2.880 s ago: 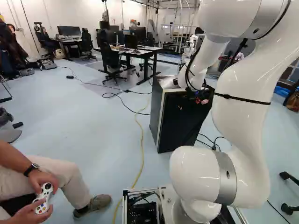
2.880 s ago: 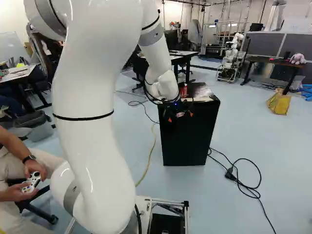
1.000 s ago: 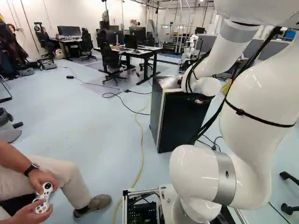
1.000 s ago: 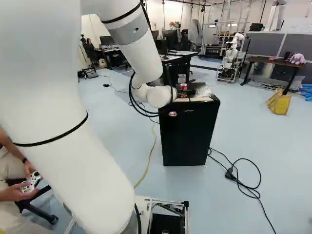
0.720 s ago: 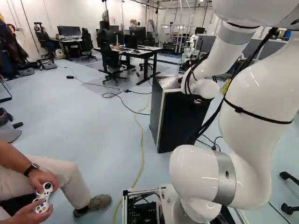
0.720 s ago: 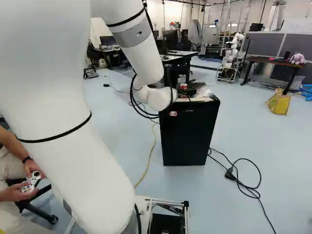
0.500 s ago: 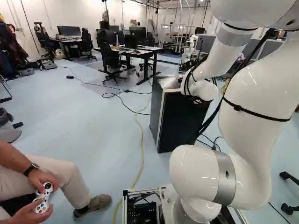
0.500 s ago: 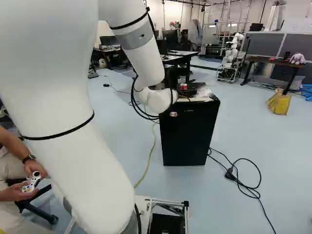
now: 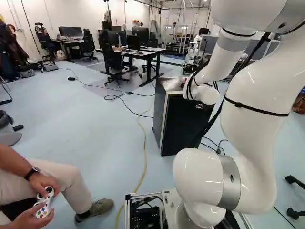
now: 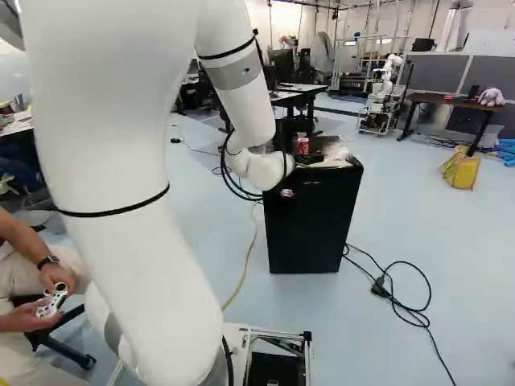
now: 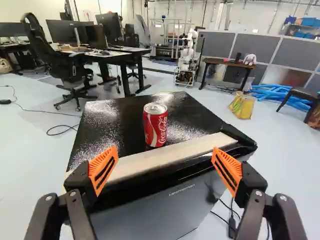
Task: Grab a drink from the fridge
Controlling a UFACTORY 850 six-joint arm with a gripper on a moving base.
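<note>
The gripper (image 11: 165, 148) has its fingers spread wide with nothing gripped, and would do best to ease forward level, just above the fridge (image 10: 314, 225), centring the can (image 11: 155, 125) between its orange pads (image 11: 103, 167) and closing only once both flank it, since clipping one side could tip it. The can stands upright on the fridge's top, ahead of the gripper and near the pale front strip (image 11: 172, 156). The fridge's door looks shut, its contents hidden.
</note>
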